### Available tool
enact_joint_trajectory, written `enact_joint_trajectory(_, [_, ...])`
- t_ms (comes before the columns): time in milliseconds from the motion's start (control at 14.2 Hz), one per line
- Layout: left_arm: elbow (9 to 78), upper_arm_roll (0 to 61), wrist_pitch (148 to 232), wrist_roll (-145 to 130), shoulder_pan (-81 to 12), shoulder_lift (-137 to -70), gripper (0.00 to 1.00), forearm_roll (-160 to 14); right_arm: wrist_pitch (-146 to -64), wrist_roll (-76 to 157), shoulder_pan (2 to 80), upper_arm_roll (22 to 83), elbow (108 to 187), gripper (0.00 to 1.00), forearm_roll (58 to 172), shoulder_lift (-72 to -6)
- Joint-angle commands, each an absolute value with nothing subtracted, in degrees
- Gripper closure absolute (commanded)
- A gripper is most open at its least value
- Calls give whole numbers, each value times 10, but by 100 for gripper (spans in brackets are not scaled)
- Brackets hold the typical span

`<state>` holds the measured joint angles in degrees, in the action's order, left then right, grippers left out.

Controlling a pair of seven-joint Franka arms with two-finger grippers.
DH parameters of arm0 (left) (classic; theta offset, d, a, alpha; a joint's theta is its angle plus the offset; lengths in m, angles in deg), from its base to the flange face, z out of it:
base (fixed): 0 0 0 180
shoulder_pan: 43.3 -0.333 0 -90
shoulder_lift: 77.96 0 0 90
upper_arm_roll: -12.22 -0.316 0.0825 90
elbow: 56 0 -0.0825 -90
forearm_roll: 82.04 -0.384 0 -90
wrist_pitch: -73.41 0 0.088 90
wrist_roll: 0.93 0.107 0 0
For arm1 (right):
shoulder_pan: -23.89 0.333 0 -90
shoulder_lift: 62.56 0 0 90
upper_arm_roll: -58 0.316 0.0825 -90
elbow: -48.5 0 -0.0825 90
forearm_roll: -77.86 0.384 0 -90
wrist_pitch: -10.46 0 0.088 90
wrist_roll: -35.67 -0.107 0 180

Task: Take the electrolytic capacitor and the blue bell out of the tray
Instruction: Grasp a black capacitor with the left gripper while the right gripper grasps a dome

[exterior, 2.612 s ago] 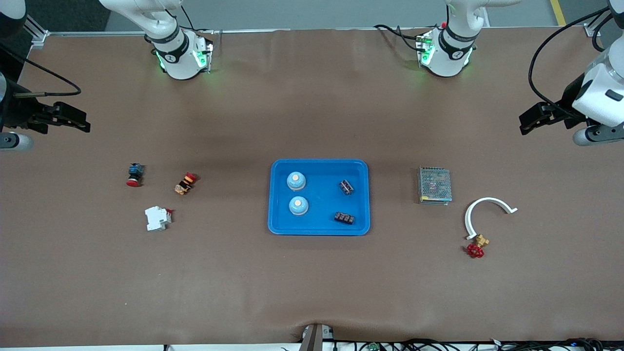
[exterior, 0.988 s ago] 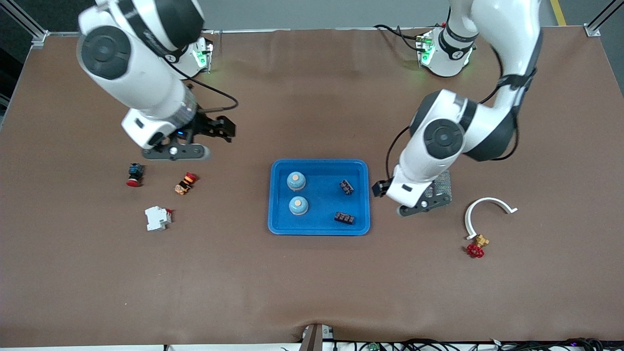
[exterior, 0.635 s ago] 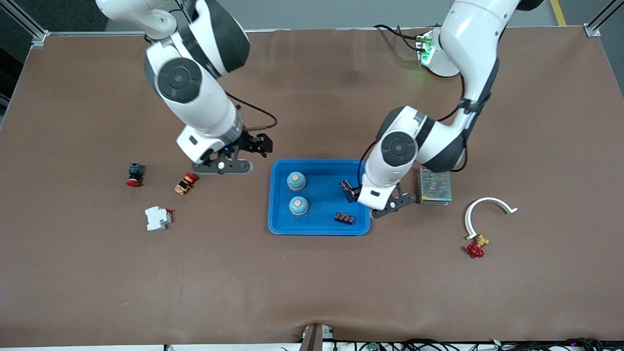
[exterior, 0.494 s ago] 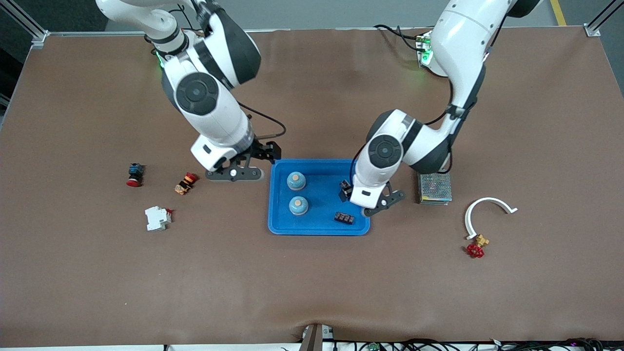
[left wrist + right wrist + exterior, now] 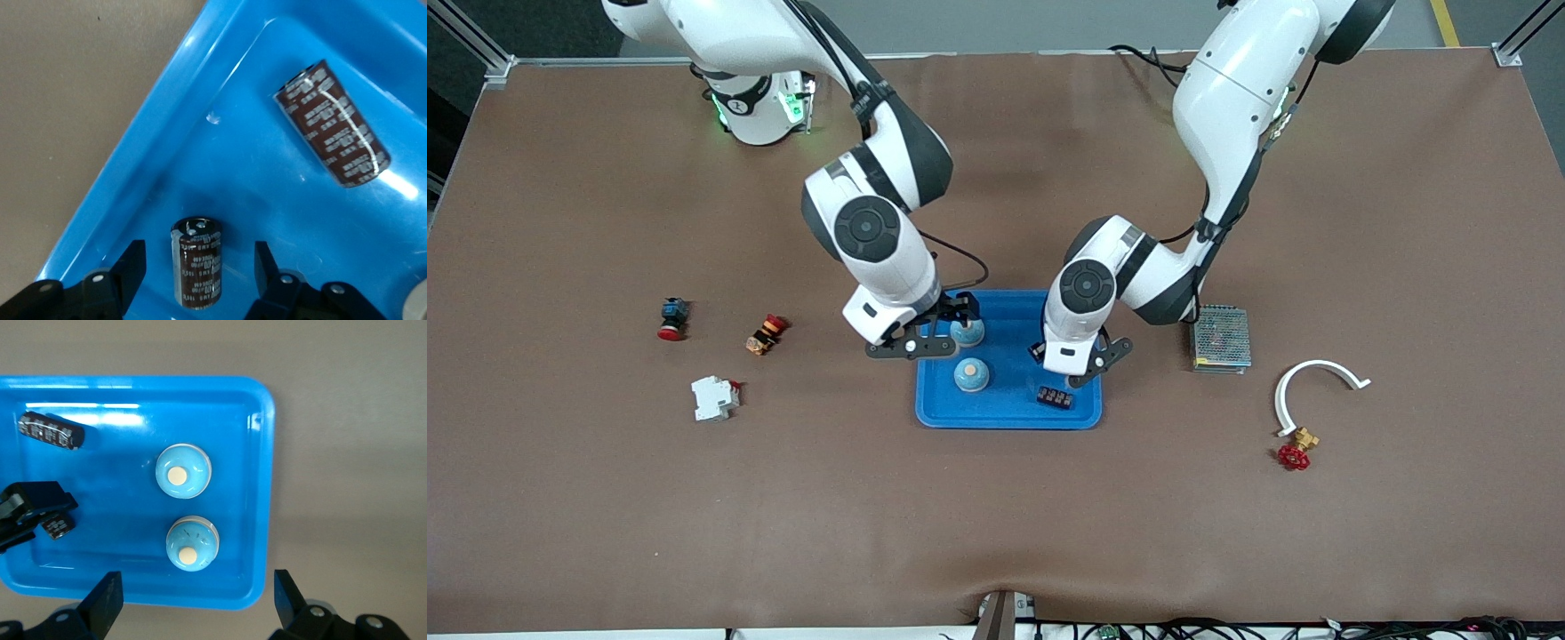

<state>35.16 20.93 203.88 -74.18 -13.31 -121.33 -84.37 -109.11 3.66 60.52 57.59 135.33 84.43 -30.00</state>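
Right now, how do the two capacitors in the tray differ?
One capacitor sits between the left gripper's open fingers; the other capacitor lies clear of it. In the front view the first is hidden under the left arm, while the other shows, nearer the front camera. In the left wrist view the two point different ways. Both are dark cylinders with pale print, lying in the blue tray.

bench (image 5: 996, 533): plain brown
tray (image 5: 1009, 418): bright blue
bells (image 5: 183, 472): light blue domes, cream button on top, grey rim
capacitors (image 5: 332, 123): dark brown sleeves, white print, pale stripe
arms (image 5: 871, 231): white shells, black joints
push buttons (image 5: 671, 318): red caps, one blue-black body, one orange
breaker (image 5: 713, 397): white
mesh box (image 5: 1220, 337): silver grid
valve (image 5: 1294, 455): red wheel, brass body
curved piece (image 5: 1294, 378): white
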Motion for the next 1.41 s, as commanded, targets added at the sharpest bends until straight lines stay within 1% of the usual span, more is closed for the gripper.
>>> enact_joint_trajectory(0, [341, 206, 2038, -760, -124, -1222, 58, -846, -1111, 31, 621, 569, 1347, 0, 848, -276])
enact_joint_trajectory(71, [342, 206, 2038, -760, -124, -1221, 77, -846, -1117, 31, 627, 569, 1347, 0, 848, -268])
enact_joint_trajectory(141, [342, 206, 2034, -759, -124, -1218, 100, -846, -1124, 31, 630, 569, 1347, 0, 848, -262])
enact_joint_trajectory(282, [342, 204, 2030, -758, -125, -1213, 100, -847, -1139, 32, 632, 569, 1348, 0, 847, -248])
enact_joint_trajectory(424, [342, 203, 2007, -753, -133, -1189, 100, -847, -1147, 32, 637, 569, 1348, 0, 847, -233])
enact_joint_trajectory(776, [350, 202, 1908, -668, -198, -1093, 100, -847, -1150, 32, 643, 569, 1354, 0, 845, -210])
enact_joint_trajectory(918, [378, 202, 1888, -612, -236, -1056, 100, -847, -1169, 32, 649, 569, 1361, 0, 845, -204])
enact_joint_trajectory(1129, [444, 202, 1886, -529, -304, -997, 100, -847, -1186, 32, 652, 569, 1366, 0, 846, -195])
enact_joint_trajectory(1341, [490, 202, 1886, -447, -370, -971, 100, -848, -1190, 32, 657, 569, 1366, 0, 845, -185])
